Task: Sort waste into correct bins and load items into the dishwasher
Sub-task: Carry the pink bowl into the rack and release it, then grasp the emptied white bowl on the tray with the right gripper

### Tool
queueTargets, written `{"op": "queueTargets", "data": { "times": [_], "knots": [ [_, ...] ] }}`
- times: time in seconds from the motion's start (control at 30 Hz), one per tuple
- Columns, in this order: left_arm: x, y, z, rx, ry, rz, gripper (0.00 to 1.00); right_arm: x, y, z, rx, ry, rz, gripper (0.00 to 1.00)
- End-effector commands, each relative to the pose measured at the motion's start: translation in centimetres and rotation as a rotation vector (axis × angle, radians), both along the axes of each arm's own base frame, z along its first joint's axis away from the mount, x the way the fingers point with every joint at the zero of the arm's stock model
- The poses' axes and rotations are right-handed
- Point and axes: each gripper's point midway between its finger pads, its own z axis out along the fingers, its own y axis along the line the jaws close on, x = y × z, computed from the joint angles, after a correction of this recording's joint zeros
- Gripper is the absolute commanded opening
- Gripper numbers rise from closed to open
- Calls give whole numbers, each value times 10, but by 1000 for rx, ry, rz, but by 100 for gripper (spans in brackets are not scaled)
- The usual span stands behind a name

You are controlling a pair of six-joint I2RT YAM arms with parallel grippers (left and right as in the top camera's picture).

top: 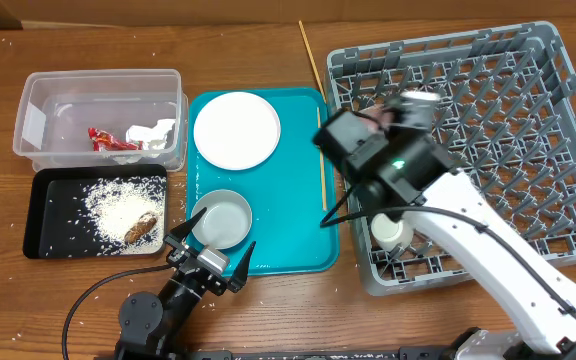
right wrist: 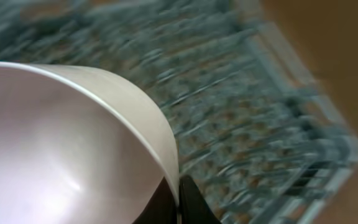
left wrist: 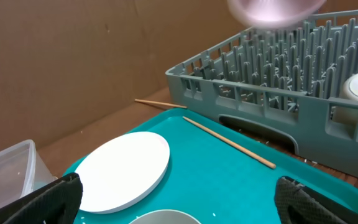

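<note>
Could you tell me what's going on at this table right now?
The right gripper holds the pale pink dish by its rim above the grey dish rack, where a white cup sits. The left gripper is open beside the greyish bowl on the teal tray, next to the white plate. The red wrapper lies in the clear tub.

Glossy sheen on the pink dish (right wrist: 61, 149), smooth white plate (top: 236, 130), shiny plastic teal tray (top: 283, 220), dull grey plastic rack (left wrist: 253, 102), bare wooden chopstick (left wrist: 229, 142), clear plastic tub (top: 103, 88).
</note>
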Motion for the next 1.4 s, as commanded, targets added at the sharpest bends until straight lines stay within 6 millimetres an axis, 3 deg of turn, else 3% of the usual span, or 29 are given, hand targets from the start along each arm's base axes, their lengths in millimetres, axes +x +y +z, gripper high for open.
{"op": "queueTargets", "data": {
  "times": [0.0,0.1,0.23,0.4,0.57,0.7,0.87,1.0,1.1,1.23,1.3,1.37],
  "knots": [
    [0,1,-2,11,-10,-2,100,18,-57,25,-179,-242,-234,4],
    [0,1,-2,11,-10,-2,100,23,-100,5,-219,-190,-366,4],
    [0,1,-2,11,-10,-2,100,34,-133,-34,-197,-81,-469,4],
    [0,1,-2,11,-10,-2,100,55,-138,-76,-265,72,-425,4],
    [0,1,-2,11,-10,-2,100,59,-130,-94,-325,143,-381,4],
    [0,1,-2,11,-10,-2,100,58,-108,-108,-312,198,-325,4],
    [0,1,-2,11,-10,-2,100,58,-77,-111,-311,195,-241,4],
    [0,1,-2,11,-10,-2,100,55,-65,-111,-315,201,-208,5],
    [0,1,-2,11,-10,-2,100,51,-55,-113,-305,225,-182,13],
    [0,1,-2,11,-10,-2,100,47,-22,-100,-228,232,-117,23],
    [0,1,-2,11,-10,-2,100,46,-1,-96,-152,239,-72,35],
    [0,1,-2,11,-10,-2,100,48,30,-95,-34,286,43,38]
  ]
}}
